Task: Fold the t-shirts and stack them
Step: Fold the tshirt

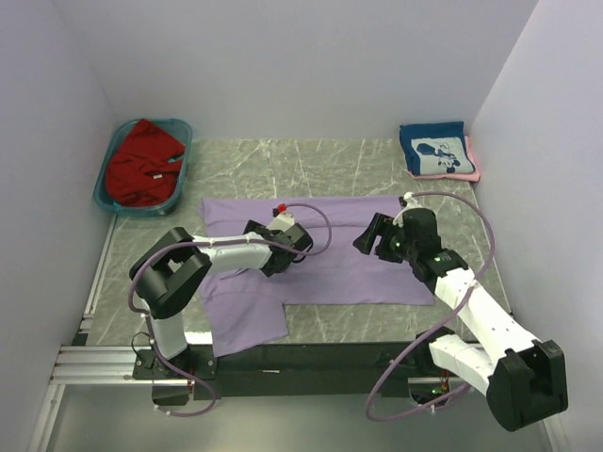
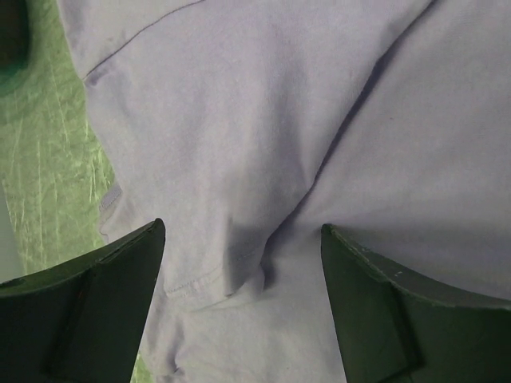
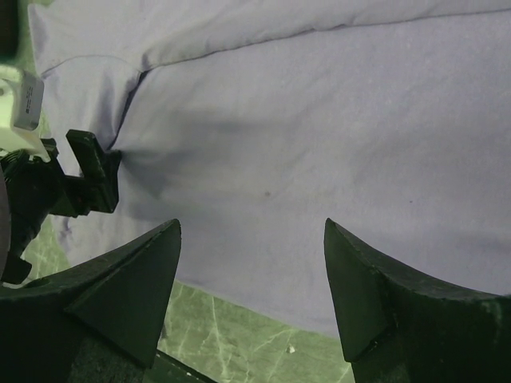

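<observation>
A lavender t-shirt [image 1: 358,268] lies spread across the middle of the table, one part reaching the near edge at the left. My left gripper [image 1: 280,257] hovers open over its left half; the left wrist view shows a hemmed fold of the cloth [image 2: 239,120] between the spread jaws [image 2: 241,230]. My right gripper [image 1: 370,237] stands open over the shirt's right half, well above the cloth [image 3: 319,120], nothing held [image 3: 251,225]. A red t-shirt [image 1: 141,162] fills the teal tub. A folded navy t-shirt [image 1: 433,149] lies on a pink t-shirt [image 1: 472,162].
The teal tub [image 1: 105,193] sits at the back left corner. The navy and pink stack sits at the back right by the wall. Green marble table [image 1: 283,165] shows behind and in front of the shirt. The left gripper's fingers [image 3: 88,171] show in the right wrist view.
</observation>
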Controlling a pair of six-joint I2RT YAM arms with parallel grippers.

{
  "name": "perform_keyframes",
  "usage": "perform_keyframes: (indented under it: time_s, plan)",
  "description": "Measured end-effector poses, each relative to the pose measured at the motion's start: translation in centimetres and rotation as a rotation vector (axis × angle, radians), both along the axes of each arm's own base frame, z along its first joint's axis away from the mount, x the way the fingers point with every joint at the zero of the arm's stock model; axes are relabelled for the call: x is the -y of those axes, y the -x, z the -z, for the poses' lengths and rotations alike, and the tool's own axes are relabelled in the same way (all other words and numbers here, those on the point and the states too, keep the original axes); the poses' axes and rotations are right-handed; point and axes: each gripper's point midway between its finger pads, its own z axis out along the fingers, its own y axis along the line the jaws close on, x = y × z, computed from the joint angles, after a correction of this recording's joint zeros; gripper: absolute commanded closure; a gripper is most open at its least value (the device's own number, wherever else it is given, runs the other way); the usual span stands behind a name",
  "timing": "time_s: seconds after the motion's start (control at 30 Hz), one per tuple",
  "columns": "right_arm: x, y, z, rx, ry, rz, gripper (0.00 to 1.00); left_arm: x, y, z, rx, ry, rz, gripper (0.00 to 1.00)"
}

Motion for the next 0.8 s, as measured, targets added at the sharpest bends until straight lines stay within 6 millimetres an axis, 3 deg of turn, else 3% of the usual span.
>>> perform_keyframes:
  time_s: [0.4,0.67,0.8]
  plan:
    - [-0.5,-0.6,0.9,-0.01,-0.008,-0.015,0.21,-0.7,-0.3,-0.1,-0.012,-0.006,-0.016,0.18]
    - [-0.9,-0.6,1.6,-0.028,-0.015,-0.031,0.22,-0.6,-0.5,-3.0,0.028,0.059,-0.006,0.23]
    - [-0.9,-0.6,2.1,-0.044,-0.013,-0.033,0.22,-0.7,-0.5,-2.9,0.013,0.065,-0.004,0.23]
